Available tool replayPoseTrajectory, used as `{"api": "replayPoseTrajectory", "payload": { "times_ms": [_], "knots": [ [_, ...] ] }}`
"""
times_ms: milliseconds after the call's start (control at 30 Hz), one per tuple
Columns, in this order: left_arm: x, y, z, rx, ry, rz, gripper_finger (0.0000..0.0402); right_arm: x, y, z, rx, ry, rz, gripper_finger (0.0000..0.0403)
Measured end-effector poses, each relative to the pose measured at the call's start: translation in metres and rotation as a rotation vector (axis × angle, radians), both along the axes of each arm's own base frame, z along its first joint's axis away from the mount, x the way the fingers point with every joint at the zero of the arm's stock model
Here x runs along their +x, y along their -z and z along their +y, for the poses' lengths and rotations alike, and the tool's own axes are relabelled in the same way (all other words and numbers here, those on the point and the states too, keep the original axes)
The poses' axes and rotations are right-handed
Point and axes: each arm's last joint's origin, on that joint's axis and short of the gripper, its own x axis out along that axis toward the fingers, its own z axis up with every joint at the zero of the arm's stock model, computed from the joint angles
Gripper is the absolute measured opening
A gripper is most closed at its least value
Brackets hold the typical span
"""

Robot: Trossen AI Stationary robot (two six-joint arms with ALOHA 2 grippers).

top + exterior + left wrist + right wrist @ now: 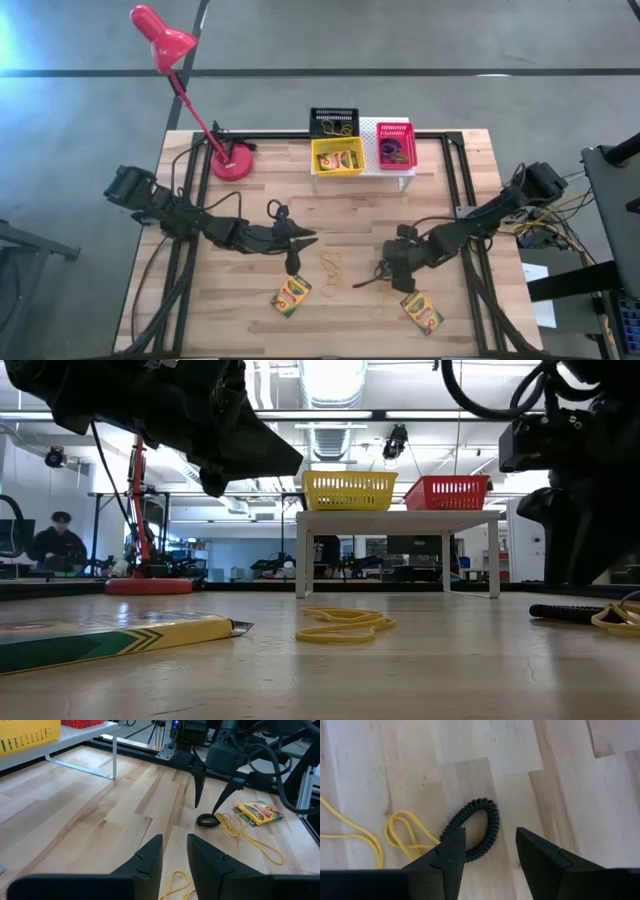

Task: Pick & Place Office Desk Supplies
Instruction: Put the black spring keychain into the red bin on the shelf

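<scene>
A black coiled ring lies flat on the wooden table beside tan-yellow rubber bands. My right gripper hangs open just above the ring, pointing steeply down, one finger on each side of its near end. My left gripper is open with a narrow gap and nothing in it, held above the table left of centre. Two crayon boxes lie flat near the front edge. More rubber bands lie between the grippers. The yellow basket holds a third crayon box.
A white riser at the far middle carries the yellow basket and a pink-red basket. A black basket stands behind them. A red desk lamp stands at the far left. Bare wood lies between the riser and the grippers.
</scene>
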Motion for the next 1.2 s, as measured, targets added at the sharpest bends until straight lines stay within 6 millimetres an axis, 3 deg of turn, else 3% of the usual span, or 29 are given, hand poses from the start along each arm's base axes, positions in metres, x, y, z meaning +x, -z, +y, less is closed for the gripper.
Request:
{"api": "replayPoseTrajectory", "payload": {
  "times_ms": [500,767,1033,1200],
  "knots": [
    [0.000,0.001,0.000,0.003,0.000,0.009,0.0094,-0.014,0.027,-0.007,0.002,-0.019,-0.038,0.0121],
    [0.000,0.001,0.000,0.004,-0.003,0.008,0.0094,-0.015,0.031,-0.008,-0.003,-0.035,-0.081,0.0062],
    [0.000,0.001,0.000,0.004,-0.003,0.008,0.0094,0.007,0.000,0.002,-0.059,-0.117,-0.236,0.0014],
    [0.000,0.001,0.000,0.004,-0.004,0.008,0.0094,0.022,-0.046,0.004,-0.171,-0.151,-0.424,0.0023]
  ]
}}
